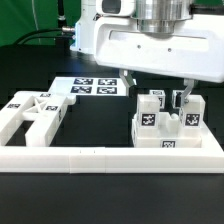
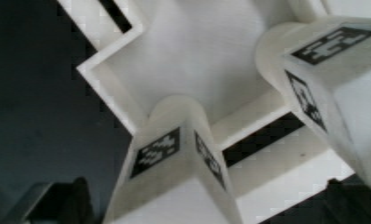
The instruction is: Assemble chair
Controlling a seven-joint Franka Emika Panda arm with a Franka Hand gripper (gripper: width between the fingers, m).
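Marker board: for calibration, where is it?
The marker board lies flat mid-scene, between the loose chair frame on the exterior view's left and the upright posts.

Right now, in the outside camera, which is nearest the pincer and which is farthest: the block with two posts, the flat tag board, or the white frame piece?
1. Block with two posts: right under the open pincer, on the exterior view's right.
2. Marker board: flat on the table, near the middle.
3. White frame piece: far on the exterior view's left.

hand [image 1: 156,95]: open, at upright chair posts [image 1: 150,110] | loose parts [image 1: 30,112]: exterior view's left
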